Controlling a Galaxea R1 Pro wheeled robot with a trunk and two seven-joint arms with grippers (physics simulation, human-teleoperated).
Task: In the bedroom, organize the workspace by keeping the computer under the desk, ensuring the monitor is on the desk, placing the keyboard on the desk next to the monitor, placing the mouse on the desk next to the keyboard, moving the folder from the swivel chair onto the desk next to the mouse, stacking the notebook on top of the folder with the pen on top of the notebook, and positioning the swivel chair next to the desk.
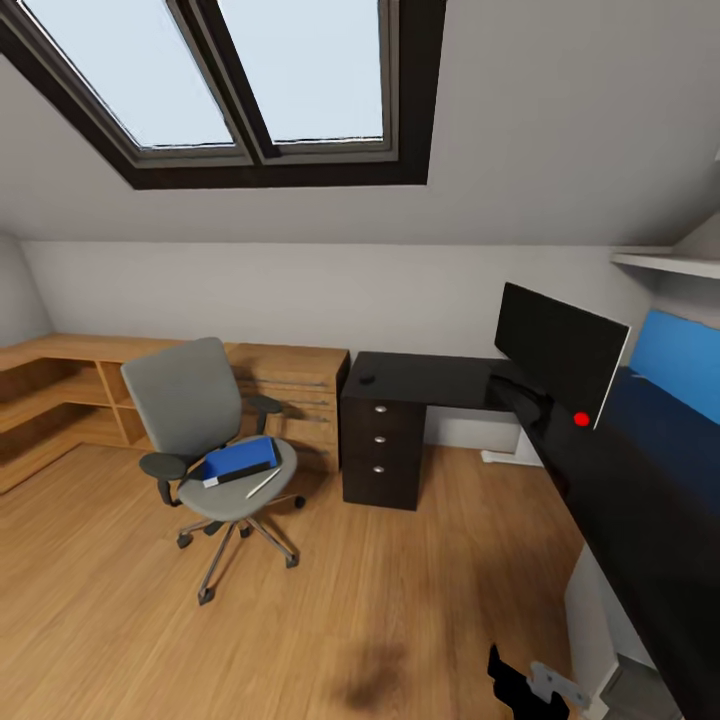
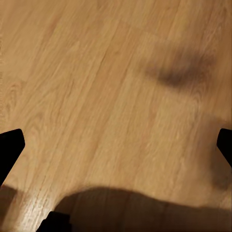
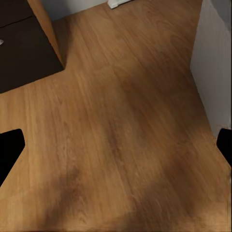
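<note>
The grey swivel chair stands on the wooden floor, left of the black desk and apart from it. On its seat lie the blue folder and, beside it, the pale pen. The monitor stands upright on the desk at its corner, with a red light at its lower corner. The small black mouse sits on the desk above the drawer unit. The computer, keyboard and notebook are out of view. My left gripper and right gripper are open, hanging over bare floor with nothing between the fingers.
A light wooden dresser with shelves runs along the back wall, behind the chair and out to both sides of it. A blue wall panel and a white shelf sit over the desk's right wing. A white desk leg is close to my right gripper. Open floor lies ahead.
</note>
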